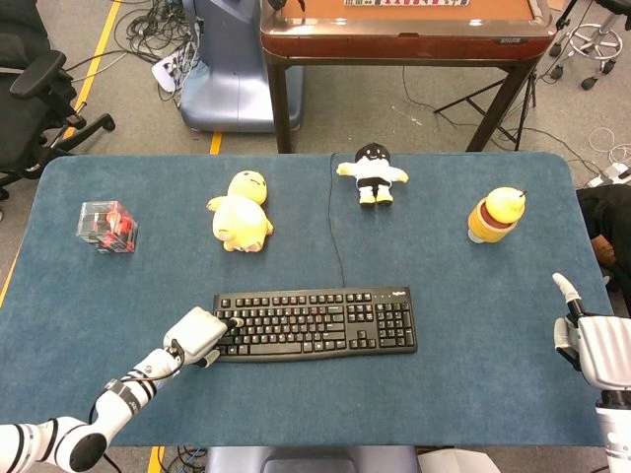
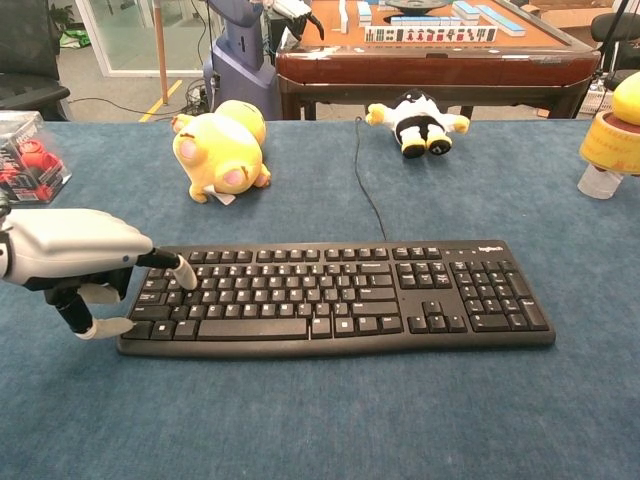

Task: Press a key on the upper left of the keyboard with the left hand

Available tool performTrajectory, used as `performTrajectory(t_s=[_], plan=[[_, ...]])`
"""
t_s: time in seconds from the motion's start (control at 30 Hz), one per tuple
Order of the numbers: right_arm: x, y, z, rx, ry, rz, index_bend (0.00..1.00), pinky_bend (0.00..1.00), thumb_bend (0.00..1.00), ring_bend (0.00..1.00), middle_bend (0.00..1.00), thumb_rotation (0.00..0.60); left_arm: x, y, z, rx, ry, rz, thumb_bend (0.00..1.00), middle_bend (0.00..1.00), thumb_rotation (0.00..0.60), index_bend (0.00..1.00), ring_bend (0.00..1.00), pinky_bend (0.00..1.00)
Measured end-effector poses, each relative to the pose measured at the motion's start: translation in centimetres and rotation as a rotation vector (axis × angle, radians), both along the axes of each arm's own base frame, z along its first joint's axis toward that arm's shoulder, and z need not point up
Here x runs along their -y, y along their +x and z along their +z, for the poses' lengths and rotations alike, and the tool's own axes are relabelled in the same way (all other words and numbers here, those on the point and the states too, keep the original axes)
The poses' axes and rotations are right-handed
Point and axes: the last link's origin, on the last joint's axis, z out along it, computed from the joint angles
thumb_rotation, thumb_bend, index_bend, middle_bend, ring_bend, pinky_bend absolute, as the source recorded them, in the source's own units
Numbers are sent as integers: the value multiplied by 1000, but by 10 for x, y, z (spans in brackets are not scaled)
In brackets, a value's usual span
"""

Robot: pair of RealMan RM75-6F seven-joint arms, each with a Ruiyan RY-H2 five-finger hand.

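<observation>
Blue felt covers the table (image 1: 296, 394) in the head view, with a grey floor, cables and a wooden mahjong table (image 1: 404, 25) beyond its far edge. Near the front centre lies the black keyboard (image 1: 315, 323), its cable (image 1: 334, 227) running toward the far edge. At the keyboard's left end is the left hand (image 1: 195, 335): one finger (image 1: 233, 321) is stretched out onto the upper-left keys, the thumb toward the bottom-left key, the others curled under the palm. Beside the table's right edge, well apart from the keyboard, stands the right hand (image 1: 589, 340), holding nothing; one fingertip points up, and how the remaining fingers lie cannot be told. Along the far half of the table, from left to right: a clear box with red contents (image 1: 107, 227), a yellow plush duck (image 1: 241, 212), a black-and-white plush doll (image 1: 372, 172), and a yellow-and-orange toy (image 1: 495, 215).

Chest view (lower and closer): the left hand (image 2: 70, 258) enters from the left edge, its extended finger (image 2: 180, 270) angled down with the tip touching a key in the upper-left rows of the keyboard (image 2: 340, 297). Curled fingers hang beneath the palm, just beside the keyboard's left end. Behind it lie the duck (image 2: 218, 148) on its side and the doll (image 2: 417, 122); the clear box (image 2: 30, 155) and the yellow toy (image 2: 612, 138) are cut by the frame edges. Not visible: the right hand.
</observation>
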Motion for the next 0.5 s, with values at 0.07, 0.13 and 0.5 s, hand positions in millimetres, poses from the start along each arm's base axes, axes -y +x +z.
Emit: performTrajectory(t_s=[0.07,0.13,0.5], plan=[[0,0,0,0,0,0,132,1000,656,821,831,600,0,2,3,6,8,-2,364,1000,600,209,1000,1000],[0,0,0,0,0,0,132,1000,656,821,831,600,0,3,7,11,18,-4,364,1000,600,209,1000,1000],[0,1,-2,10,8,11,132,1000,647,789,785,600,6,6,39,56,94,-1,359,988,600,185,995,1000]])
